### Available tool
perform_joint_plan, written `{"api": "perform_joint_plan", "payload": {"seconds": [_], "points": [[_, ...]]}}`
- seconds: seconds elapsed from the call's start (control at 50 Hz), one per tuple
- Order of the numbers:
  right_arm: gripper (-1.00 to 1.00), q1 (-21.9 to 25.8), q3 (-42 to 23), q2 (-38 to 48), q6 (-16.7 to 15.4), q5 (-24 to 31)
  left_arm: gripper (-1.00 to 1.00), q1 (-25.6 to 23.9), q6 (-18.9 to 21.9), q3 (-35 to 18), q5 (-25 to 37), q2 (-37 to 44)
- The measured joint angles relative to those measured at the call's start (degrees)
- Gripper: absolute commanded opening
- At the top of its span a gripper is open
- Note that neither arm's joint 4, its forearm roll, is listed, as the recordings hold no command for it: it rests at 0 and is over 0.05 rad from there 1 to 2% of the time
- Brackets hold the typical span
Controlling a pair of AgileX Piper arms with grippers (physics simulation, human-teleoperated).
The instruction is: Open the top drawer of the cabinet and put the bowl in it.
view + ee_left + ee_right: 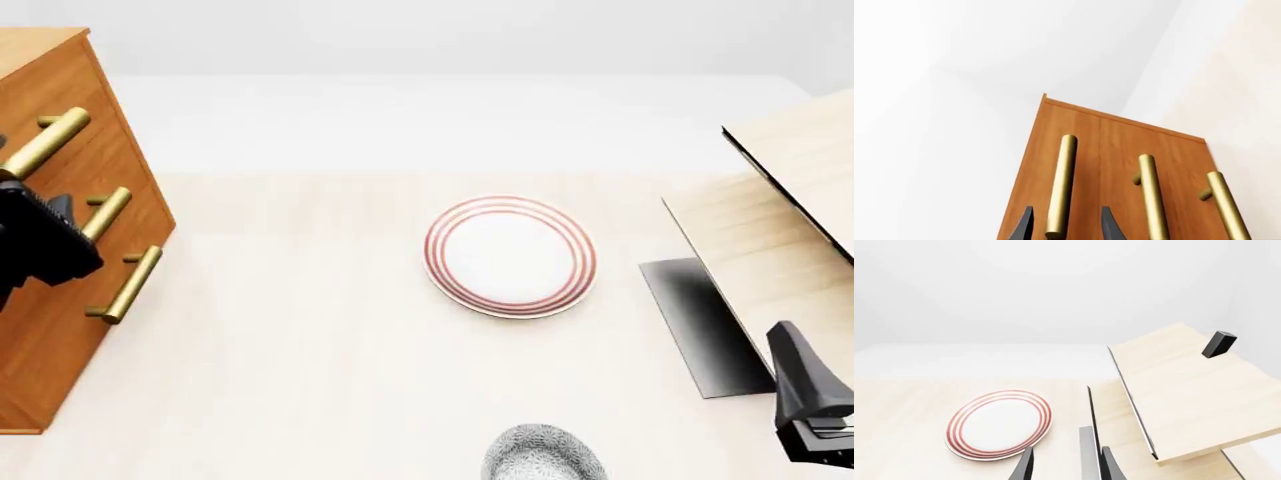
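Brass bar handle of the top drawer sits right between the left gripper's fingers in the left wrist view, jaws parted to either side of it, not clamped yet. So we're at the grab-the-handle step. All three drawers of the cabinet, at the left edge of the front frame, look closed. The bowl waits at the bottom centre, below the red-ringed plate. The right gripper hangs at the lower right with a narrow gap, holding nothing. Next move, I'd guess: pinch that bar and pull straight out.
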Motion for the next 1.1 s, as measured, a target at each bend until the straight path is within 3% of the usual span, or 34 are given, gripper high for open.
{"api": "perform_joint_plan", "payload": {"seconds": [0.3, 0.32, 0.58, 1.1], "points": [[1.0, 0.0, 0.0, 0.0, 0.0, 0.0, 1.0, 1.41, -0.45, 0.21, -2.61, 2.25], [1.0, 0.0, 0.0, 0.0, 0.0, 0.0, -1.0, 1.48, -0.46, 0.24, -2.68, 2.24], [1.0, 0.0, 0.0, 0.0, 0.0, 0.0, -1.0, 1.35, -0.25, -0.05, -4.09, 1.35], [1.0, 0.0, 0.0, 0.0, 0.0, 0.0, -1.0, -2.67, 1.62, 0.64, 0.54, -2.48]]}}
